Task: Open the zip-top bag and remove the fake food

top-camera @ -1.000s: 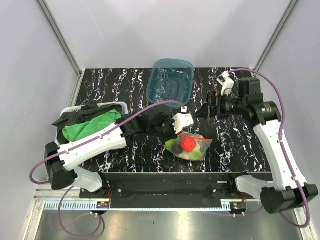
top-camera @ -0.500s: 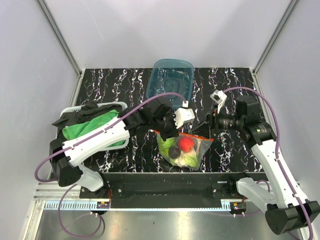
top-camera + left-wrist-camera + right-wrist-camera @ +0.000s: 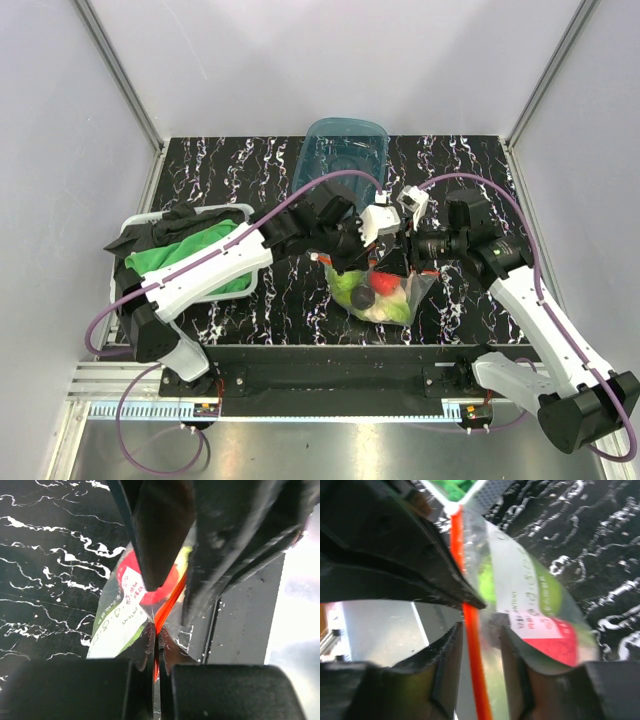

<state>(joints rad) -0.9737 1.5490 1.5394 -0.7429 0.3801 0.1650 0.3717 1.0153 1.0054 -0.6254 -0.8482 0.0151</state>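
Two claws at your zip-top bag [image 3: 395, 300]: left claw [image 3: 156, 650] clenched on zip strip [image 3: 167, 602], right claw [image 3: 479, 624] straddling it, unclenched; strip edge up-frame, pouch sagging down-frame.

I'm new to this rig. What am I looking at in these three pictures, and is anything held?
Two robot arms, each ending in a two-finger gripper, stand at a black marbled table. One picture looks down from above; the other two come from cameras on the wrists. On the table sit a teal tub and a tray with a green cloth. Between the arms is a clear bag of toy food. The left gripper pinches the bag's orange zip strip; the right gripper straddles that strip, jaws not yet shut.
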